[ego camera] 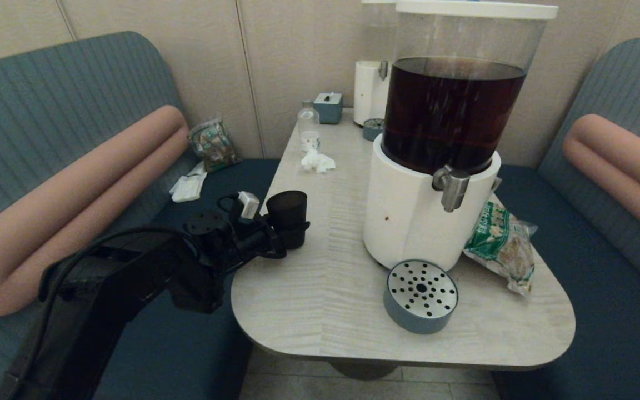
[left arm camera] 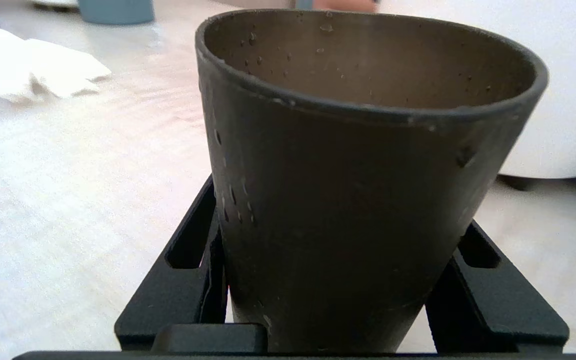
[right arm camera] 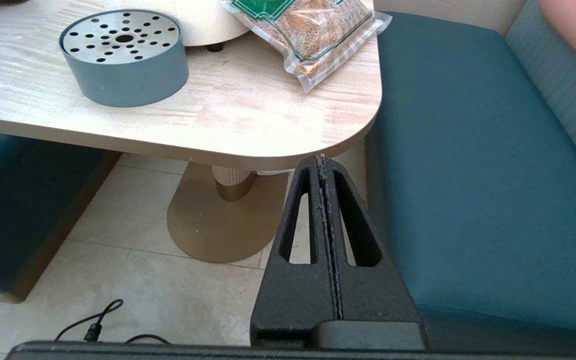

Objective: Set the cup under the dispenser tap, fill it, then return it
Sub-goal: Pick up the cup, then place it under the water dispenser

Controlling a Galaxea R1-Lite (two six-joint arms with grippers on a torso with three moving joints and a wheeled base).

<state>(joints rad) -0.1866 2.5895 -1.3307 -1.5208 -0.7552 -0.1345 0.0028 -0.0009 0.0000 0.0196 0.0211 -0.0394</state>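
Left gripper (ego camera: 292, 230) has its jaws clamped on the lower body of the cup (ego camera: 288, 214), one finger (left arm camera: 188, 270) on each side (droplets bead the cup's wall). Cup upright between the jaws, at the table's (ego camera: 320, 278) left edge, well apart from the dispenser tap (ego camera: 451, 187). Right gripper (right arm camera: 324, 165) parked below the table corner, jaws pressed together, holding nothing.

A café or diner booth. Teal padded benches (ego camera: 48, 116) flank a pale wood-grain pedestal table (ego camera: 325, 289). Beyond the left gripper (ego camera: 284, 233) stand two self-serve drink dispensers (ego camera: 436, 166).
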